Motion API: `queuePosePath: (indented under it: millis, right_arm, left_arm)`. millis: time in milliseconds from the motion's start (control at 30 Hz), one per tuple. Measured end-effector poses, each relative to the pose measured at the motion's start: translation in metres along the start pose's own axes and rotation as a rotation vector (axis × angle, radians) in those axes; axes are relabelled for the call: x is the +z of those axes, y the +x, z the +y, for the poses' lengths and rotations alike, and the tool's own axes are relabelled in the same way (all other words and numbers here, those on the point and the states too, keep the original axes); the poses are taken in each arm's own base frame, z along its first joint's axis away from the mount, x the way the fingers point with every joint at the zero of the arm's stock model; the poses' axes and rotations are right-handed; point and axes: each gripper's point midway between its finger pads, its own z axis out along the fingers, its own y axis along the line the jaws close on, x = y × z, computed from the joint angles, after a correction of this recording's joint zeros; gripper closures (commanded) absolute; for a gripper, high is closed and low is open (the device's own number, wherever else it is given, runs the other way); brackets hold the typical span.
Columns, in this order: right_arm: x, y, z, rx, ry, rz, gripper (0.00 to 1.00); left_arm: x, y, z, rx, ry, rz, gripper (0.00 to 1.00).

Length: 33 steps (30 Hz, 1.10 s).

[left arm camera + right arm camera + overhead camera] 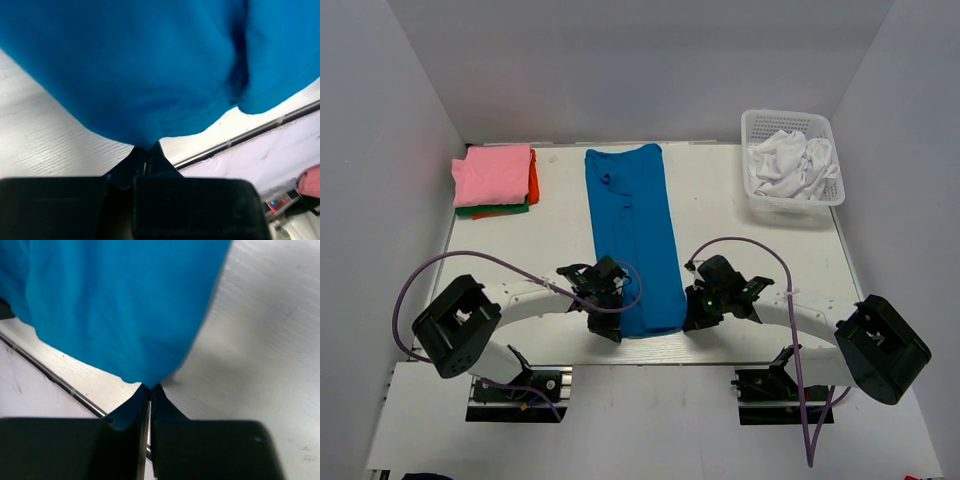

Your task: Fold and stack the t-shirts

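Observation:
The bright blue t-shirt [635,235] lies as a long narrow strip down the middle of the table. My left gripper [613,322] is shut on its near left corner, and the cloth [150,75] rises from the fingertips in the left wrist view. My right gripper [688,318] is shut on its near right corner, and the cloth [115,305] fills the upper left of the right wrist view. A pink t-shirt [493,173] tops a stack at the back left, with orange-red [533,180] and green [485,210] edges showing under it. White t-shirts [790,165] lie crumpled in the basket.
The white lattice basket [752,195] stands at the back right. The table's near edge with a metal rail [250,134] runs just on the near side of both grippers. White walls close in the left, right and back sides.

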Motion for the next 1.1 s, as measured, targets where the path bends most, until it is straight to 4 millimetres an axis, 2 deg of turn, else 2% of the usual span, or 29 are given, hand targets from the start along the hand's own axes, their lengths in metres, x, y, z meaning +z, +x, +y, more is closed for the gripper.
queuePosePath:
  millis: [133, 300, 533, 700, 867, 1100]
  right_arm:
    - [-0.002, -0.008, -0.004, -0.004, 0.034, -0.039, 1.00]
    - [-0.014, -0.034, 0.000, -0.034, 0.053, -0.156, 1.00]
    - [-0.030, -0.077, 0.012, -0.091, 0.067, -0.299, 1.00]
    - [-0.042, -0.129, 0.017, -0.112, 0.132, -0.437, 1.00]
    - [-0.051, -0.182, 0.019, -0.129, 0.201, -0.547, 1.00]
    - [-0.041, -0.253, 0.016, -0.151, 0.258, -0.609, 1.00]
  left_arm:
    - [-0.004, -0.008, 0.006, 0.012, -0.037, -0.057, 1.00]
    - [-0.014, -0.018, 0.007, 0.019, -0.066, -0.109, 1.00]
    - [-0.037, -0.054, -0.005, 0.012, -0.075, -0.249, 1.00]
    - [-0.061, -0.099, -0.004, -0.055, -0.161, -0.413, 1.00]
    - [-0.087, -0.161, 0.001, -0.147, -0.239, -0.576, 1.00]
    - [-0.115, -0.223, 0.017, -0.198, -0.283, -0.703, 1.00]
